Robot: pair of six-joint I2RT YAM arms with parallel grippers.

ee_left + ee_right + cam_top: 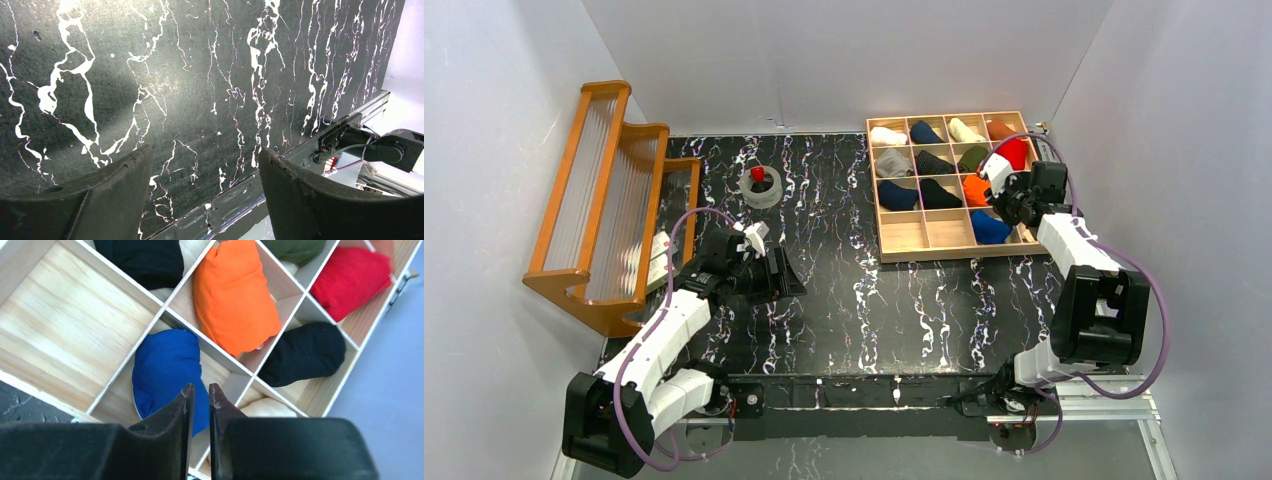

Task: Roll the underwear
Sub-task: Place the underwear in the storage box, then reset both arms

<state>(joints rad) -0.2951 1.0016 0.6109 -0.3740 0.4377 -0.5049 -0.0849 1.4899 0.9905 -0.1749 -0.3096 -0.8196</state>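
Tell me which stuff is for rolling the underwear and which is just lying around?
For the job:
- blue underwear, rolled up in the wooden tray
- orange underwear, rolled up in the next compartment
- right claw, over the blue one

Just lying about:
- wooden rack
- clear ring with something red inside
- red roll and black roll in other compartments

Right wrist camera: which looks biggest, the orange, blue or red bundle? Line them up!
1. orange underwear
2. blue underwear, partly behind the right gripper, so maybe closer to orange
3. red bundle, clearly smallest
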